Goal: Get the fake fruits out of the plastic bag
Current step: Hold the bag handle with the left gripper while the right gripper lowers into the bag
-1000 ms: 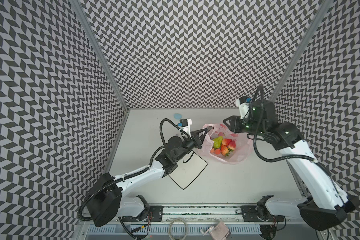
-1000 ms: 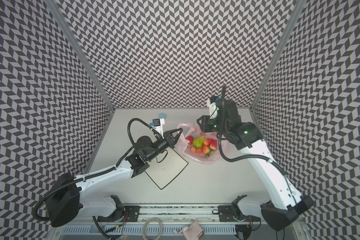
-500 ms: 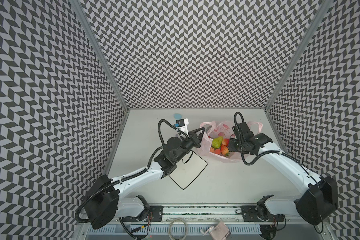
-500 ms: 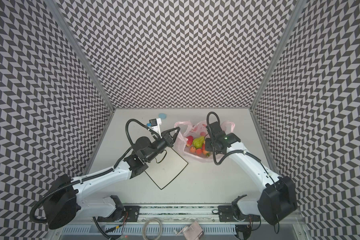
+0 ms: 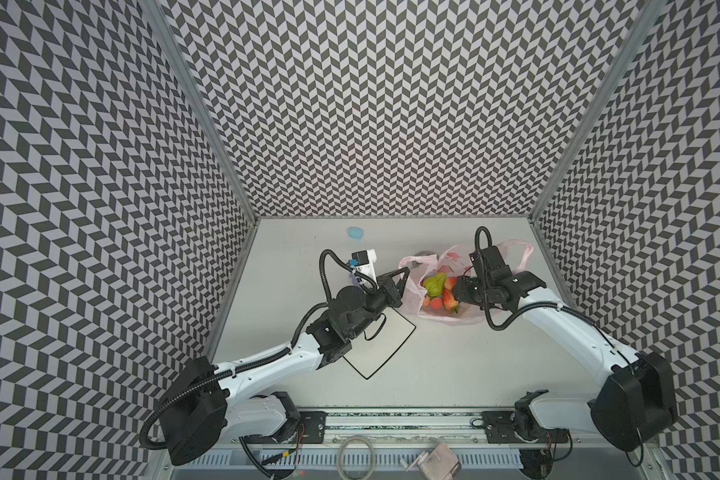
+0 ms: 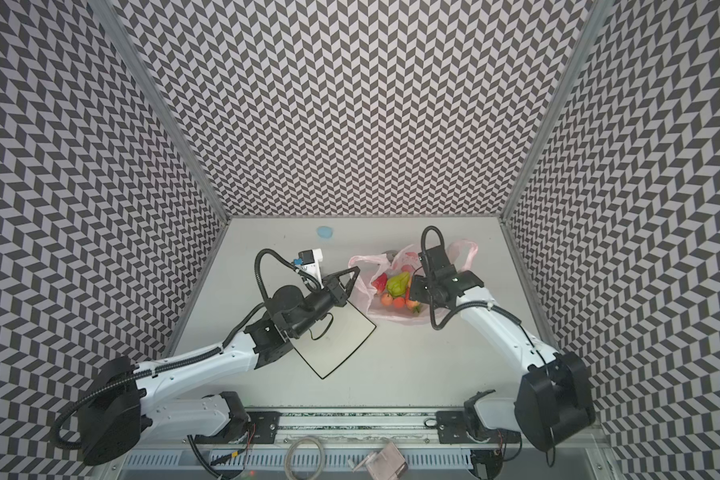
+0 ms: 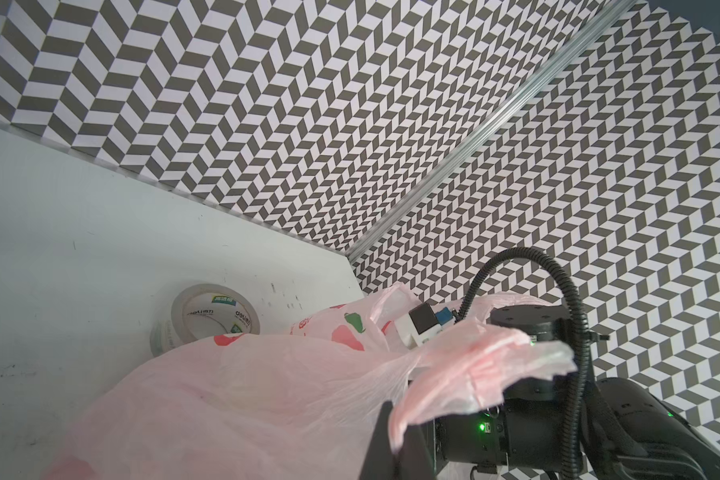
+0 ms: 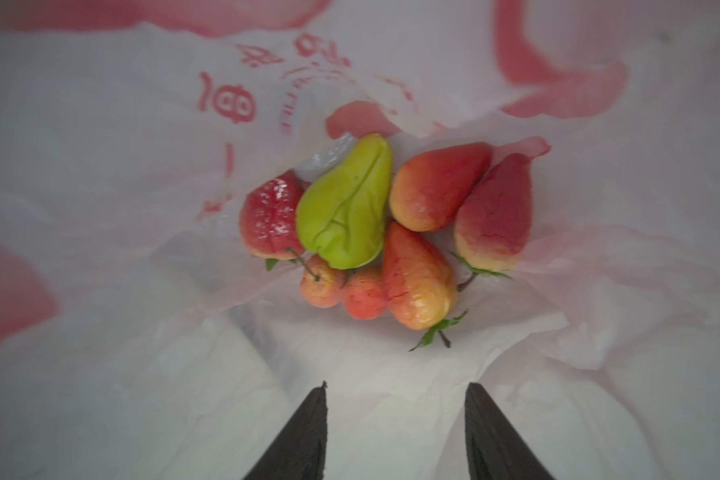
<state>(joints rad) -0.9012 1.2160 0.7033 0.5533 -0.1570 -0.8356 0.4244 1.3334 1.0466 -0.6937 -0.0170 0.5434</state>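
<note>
Two fingers (image 8: 306,436) of your right gripper (image 8: 396,386) stand spread with nothing between them, hanging over the open mouth of the bag (image 5: 449,324) and aimed down at the fruits (image 8: 416,274) without touching any. Seven lie bunched on the bag's floor. The green pear (image 8: 344,208) sits in the middle; in both top views its long axis runs roughly front to back, narrow end toward the back wall. The three red-yellow ones beside it lie much the same way, leafy ends toward your gripper, and two small balls rest at the pear's wide end. Your left gripper (image 7: 398,419) is pressed together on a pink strip of the bag's rim, holding that side up. The bag lies at the right rear of the table (image 5: 433,374), with a tape roll (image 7: 208,320) just behind it, the plate (image 5: 385,345) near its front-left side, and a blue blob (image 5: 355,233) well apart by the back wall.
</note>
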